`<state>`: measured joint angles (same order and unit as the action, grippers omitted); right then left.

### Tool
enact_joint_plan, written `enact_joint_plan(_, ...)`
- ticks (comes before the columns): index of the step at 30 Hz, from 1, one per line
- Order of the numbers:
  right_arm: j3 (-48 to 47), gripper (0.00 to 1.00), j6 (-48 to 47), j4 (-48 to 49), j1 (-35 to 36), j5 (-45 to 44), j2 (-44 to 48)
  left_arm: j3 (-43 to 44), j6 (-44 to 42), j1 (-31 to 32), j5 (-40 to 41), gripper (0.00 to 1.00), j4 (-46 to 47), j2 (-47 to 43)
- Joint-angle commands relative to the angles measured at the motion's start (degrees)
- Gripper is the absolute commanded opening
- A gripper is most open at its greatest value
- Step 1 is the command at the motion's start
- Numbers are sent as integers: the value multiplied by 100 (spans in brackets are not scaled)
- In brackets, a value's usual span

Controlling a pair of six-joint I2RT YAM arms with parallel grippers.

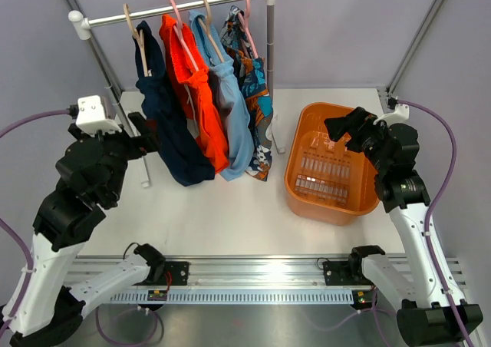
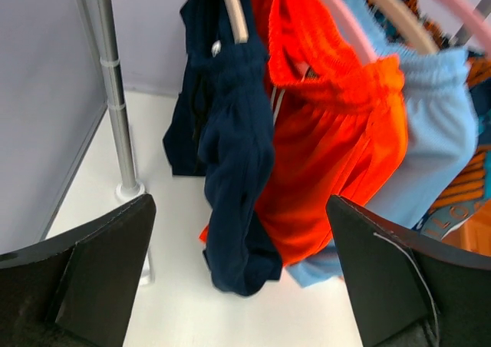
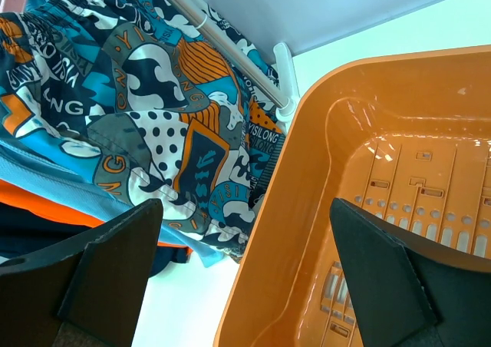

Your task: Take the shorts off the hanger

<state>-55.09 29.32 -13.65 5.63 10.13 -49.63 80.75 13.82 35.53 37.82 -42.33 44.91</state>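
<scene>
L gripper jaws apart, facing navy shorts, lined up to grab. R gripper apart over basket, prob. ready for drop-off.

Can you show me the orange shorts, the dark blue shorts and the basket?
orange shorts (image 2: 322,155): left wrist view, middle of the cloth.
dark blue shorts (image 2: 238,170): left wrist view, hanging lower part.
basket (image 3: 291,209): right wrist view, inner side wall.

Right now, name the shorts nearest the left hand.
The dark navy shorts, leftmost on the rail; orange-red, light blue and printed pairs hang farther right.
</scene>
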Motion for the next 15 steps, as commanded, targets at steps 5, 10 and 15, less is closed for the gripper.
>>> enact_joint_plan(5, -151, 99, -120, 3, 0, 173, 6, 1923, -547, -28, 603, 99, 690, 1396)
enact_joint_plan(10, -309, 99, -137, -155, -9, 226, -108, 3313, -478, -563, 174, 93, 62, 2855)
enact_joint_plan(15, -388, 100, -102, -252, -9, 323, -118, 4124, 5, -1389, -758, 87, -382, 3665)
